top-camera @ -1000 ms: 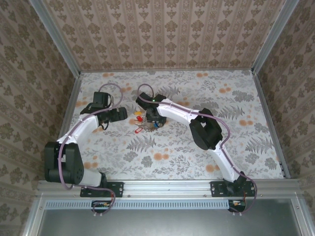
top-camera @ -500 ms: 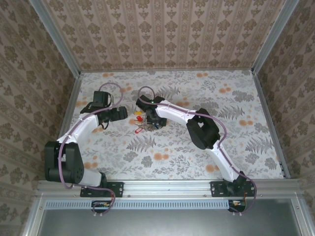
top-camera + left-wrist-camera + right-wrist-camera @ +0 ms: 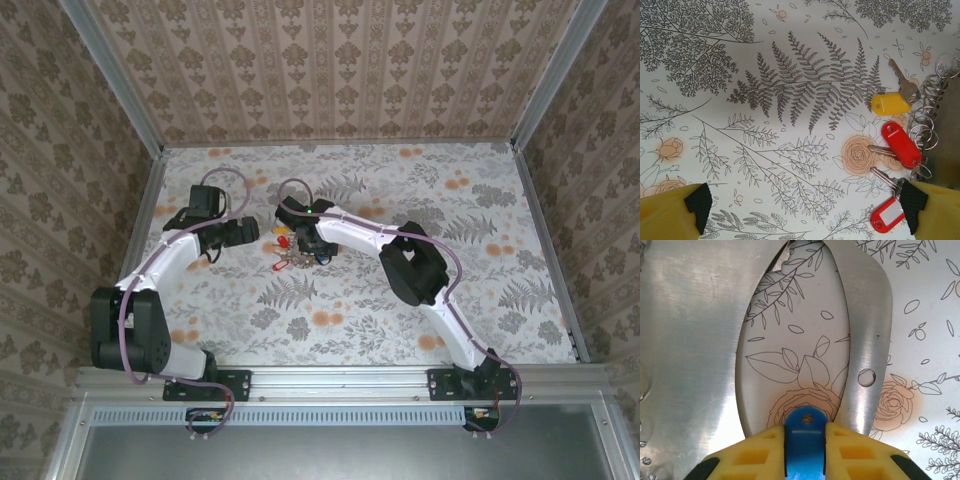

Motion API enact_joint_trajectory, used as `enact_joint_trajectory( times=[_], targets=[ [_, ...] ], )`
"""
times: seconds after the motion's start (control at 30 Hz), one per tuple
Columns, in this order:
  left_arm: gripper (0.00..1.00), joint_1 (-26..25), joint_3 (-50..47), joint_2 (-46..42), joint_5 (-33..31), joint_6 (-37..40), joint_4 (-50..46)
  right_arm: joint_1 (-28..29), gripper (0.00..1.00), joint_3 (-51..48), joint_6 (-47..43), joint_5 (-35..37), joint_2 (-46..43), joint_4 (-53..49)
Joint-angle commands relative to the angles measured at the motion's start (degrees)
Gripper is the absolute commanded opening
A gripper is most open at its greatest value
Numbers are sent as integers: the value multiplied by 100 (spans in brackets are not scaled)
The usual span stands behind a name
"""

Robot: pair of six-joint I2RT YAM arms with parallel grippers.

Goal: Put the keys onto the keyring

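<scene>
- Seen from above, the left gripper point(image 3: 240, 232) hangs just left of a small cluster of bright-headed keys point(image 3: 283, 252) on the fern-printed tablecloth point(image 3: 450, 300). The right gripper point(image 3: 308, 243) sits at the cluster's right side.
- The left wrist camera brings out detail lost from above. A yellow-headed key point(image 3: 890, 103), a red-headed key point(image 3: 901, 145) and a red-tagged key with a white label point(image 3: 886, 216) lie beside the keyring point(image 3: 926, 115), a string of small linked steel rings. Whether any key is threaded on it cannot be told.
- In that view the left gripper point(image 3: 806, 202) is spread wide, its yellow fingers point(image 3: 670, 215) at the lower corners, holding nothing.
- The right wrist camera shows the right gripper point(image 3: 804, 427) pinched on a blue plastic key head point(image 3: 804, 455). Just beyond it lies a shiny metal plate point(image 3: 690, 340) with a leaf-shaped opening.
</scene>
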Motion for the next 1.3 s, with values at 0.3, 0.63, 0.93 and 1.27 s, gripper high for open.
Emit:
enact_joint_trajectory(
  times=[0.3, 0.63, 0.93, 1.27],
  targets=[
    [100, -50, 133, 211, 60, -108, -124, 42, 5, -953, -423, -560, -1034, 575],
    [100, -64, 240, 453, 1250, -236, 261, -397, 37, -1384, -641, -819, -1194, 924],
    [98, -172, 735, 846, 2206, -334, 230, -880, 46, -522, -1101, -444, -393, 602],
    [99, -354, 702, 994, 2112, -523, 406, -942, 48, 281, -1272, -522, 308, -951]
  ],
)
